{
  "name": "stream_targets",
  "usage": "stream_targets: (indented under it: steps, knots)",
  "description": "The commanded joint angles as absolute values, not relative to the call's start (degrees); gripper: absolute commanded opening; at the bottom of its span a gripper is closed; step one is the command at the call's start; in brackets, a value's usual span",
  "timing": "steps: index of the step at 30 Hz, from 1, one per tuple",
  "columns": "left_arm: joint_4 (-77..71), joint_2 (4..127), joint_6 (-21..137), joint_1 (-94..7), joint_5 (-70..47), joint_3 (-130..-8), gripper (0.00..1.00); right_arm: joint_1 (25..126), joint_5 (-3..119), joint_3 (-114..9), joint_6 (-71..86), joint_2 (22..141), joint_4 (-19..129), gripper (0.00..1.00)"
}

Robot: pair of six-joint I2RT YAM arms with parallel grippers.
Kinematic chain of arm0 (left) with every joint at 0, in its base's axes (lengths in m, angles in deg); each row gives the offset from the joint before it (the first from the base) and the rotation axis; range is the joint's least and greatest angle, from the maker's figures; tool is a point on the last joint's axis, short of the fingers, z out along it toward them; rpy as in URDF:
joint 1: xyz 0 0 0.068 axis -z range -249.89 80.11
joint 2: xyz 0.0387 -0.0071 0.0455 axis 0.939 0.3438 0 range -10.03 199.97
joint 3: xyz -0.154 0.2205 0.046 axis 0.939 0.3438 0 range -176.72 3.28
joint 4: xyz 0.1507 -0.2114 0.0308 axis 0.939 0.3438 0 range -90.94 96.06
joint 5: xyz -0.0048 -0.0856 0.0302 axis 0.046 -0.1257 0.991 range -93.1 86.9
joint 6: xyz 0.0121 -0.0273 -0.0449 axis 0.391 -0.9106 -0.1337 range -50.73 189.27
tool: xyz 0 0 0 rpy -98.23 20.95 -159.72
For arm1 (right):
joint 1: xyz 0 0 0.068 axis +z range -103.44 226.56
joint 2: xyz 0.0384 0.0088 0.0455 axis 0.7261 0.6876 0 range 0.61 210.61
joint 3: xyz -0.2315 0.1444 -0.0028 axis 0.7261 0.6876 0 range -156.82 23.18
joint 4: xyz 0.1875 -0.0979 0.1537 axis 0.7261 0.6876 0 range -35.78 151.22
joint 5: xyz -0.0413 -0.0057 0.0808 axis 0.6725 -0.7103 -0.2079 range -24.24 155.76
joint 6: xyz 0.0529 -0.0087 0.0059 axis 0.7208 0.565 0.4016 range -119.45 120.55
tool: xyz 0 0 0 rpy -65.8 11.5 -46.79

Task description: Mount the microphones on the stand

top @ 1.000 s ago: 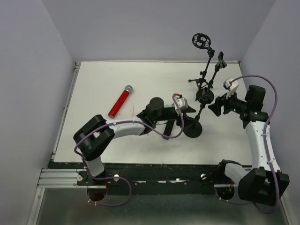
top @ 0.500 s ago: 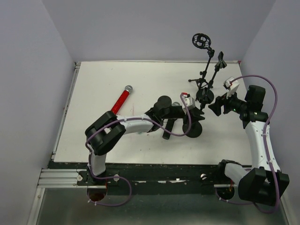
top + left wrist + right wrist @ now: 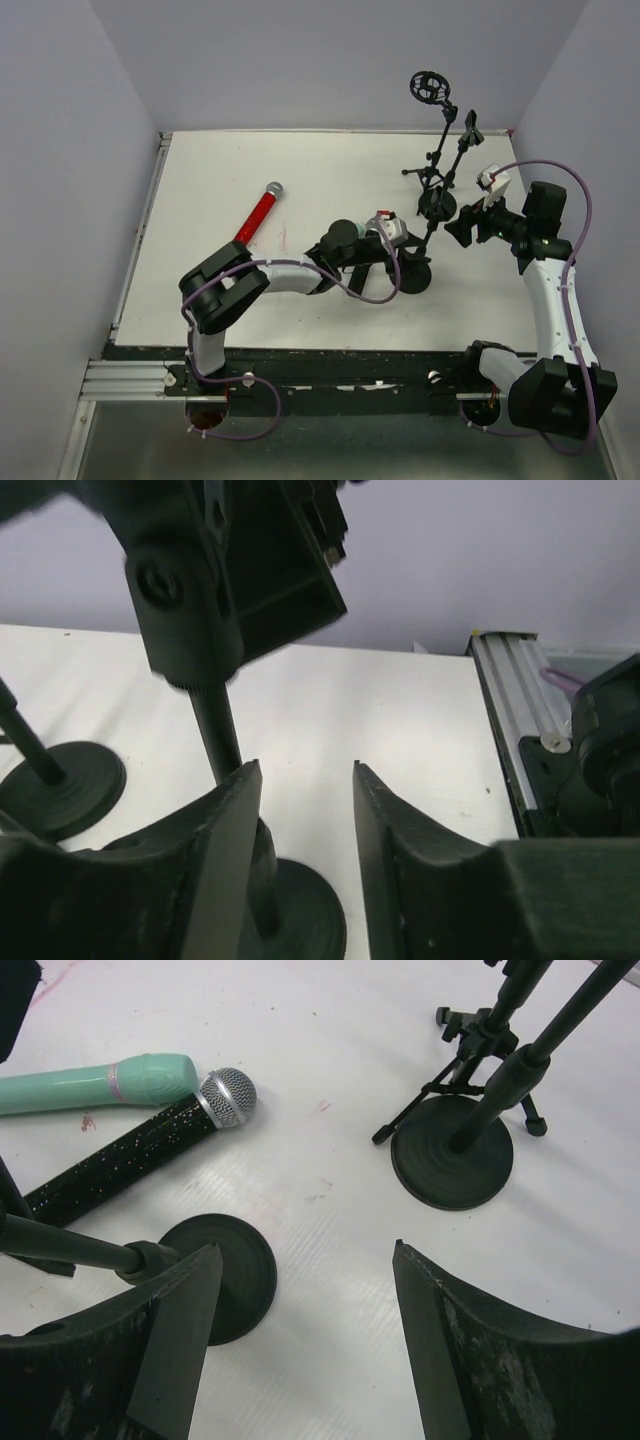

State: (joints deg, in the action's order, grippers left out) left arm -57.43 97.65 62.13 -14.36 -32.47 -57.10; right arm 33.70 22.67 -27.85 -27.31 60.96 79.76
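The red microphone [image 3: 257, 213] lies on the white table [image 3: 210, 170], beyond my left arm. The mint-green microphone [image 3: 100, 1082] and the black microphone [image 3: 130, 1155] with its silver mesh head lie side by side beside a round-based stand [image 3: 225, 1270]. My left gripper [image 3: 305, 765] is open, and the stand's base shows between its fingers. That stand's pole [image 3: 215, 730] runs behind its left fingertip. In the top view the left gripper [image 3: 408, 252] hovers over this stand's base [image 3: 410, 275]. My right gripper [image 3: 304, 1247] hovers open and empty above the table.
A second round-based stand [image 3: 452, 1150] and a tripod stand [image 3: 430, 175] with a ring mount [image 3: 430, 87] stand at the back right. A stand's black clamp [image 3: 240, 570] hangs close above my left gripper. Walls close in the table on three sides.
My left arm pushed right toward the stand, then eased back a little, and its jaws narrowed. The right arm and the red microphone have not moved.
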Motion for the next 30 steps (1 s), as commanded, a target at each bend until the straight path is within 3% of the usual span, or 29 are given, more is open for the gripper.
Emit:
stream_targets:
  steps: [1,4,15,22,30]
  knots:
    - [-64.4,92.5,64.6,-14.3,-31.6,-50.0,0.57,33.4,22.4,-27.2,-27.0,60.8,79.3,0.78]
    - [-63.6,91.6,66.9,-14.3,-28.9,-48.3,0.62,33.4,22.1,-27.4,-27.1,60.9,79.4,0.78]
    - [-57.8,96.8,64.9,-15.5,-29.3,-59.2,0.63,33.4,22.1,-27.3,-27.3,60.9,79.7,0.78]
    - [-55.9,100.0,63.4,-15.5,-29.9,-63.3,0.52,33.4,22.2,-27.4,-27.4,60.8,79.8,0.78]
    - [-56.4,101.7,63.1,-15.5,-29.5,-62.5,0.48,33.4,22.0,-27.4,-27.3,60.8,79.9,0.78]
